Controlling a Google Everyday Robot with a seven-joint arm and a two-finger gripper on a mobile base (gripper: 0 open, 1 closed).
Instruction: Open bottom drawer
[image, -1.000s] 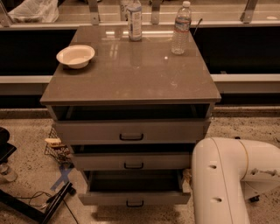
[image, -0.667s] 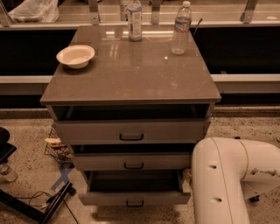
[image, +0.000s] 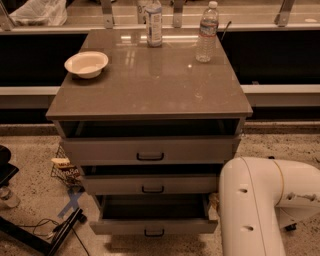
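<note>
Compared with a second ago: no change observed; my white arm (image: 250, 210) fills the same lower-right corner, the drawers stand at the same extension, and nothing on the desk (image: 150, 90) has shifted. My pincer lies outside the frame; whether it is clenched or released I cannot tell.

Bottom drawer (image: 120, 227): lowest of three pale grey fronts; pulled out furthest, its dark interior exposed from above; small black handle (image: 154, 233) at the centre of the front; my arm stands just beside its right end. Middle drawer (image: 115, 184): out a little, less than the one below it. Top drawer (image: 100, 149): a dark gap shows between its front and the desk's slab.

Writing: the labelled bottle (image: 154, 20) at rear centre carries a pale wrap, text not legible; the clear water bottle (image: 207, 32) to its right, label unreadable; a packet in the wire basket (image: 64, 169) on the floor at left bears print I cannot read.

Edges and room: the white bowl (image: 86, 64) sits near the desk's left edge; both bottles stand near the rear edge, apart from each other. Left of the drawers, on the speckled floor: a blue tape cross (image: 72, 200), then a black stand with cables (image: 45, 235). Right of the drawers: my arm. Ahead of the bottom drawer's front, only a thin strip of floor shows before the frame ends.
</note>
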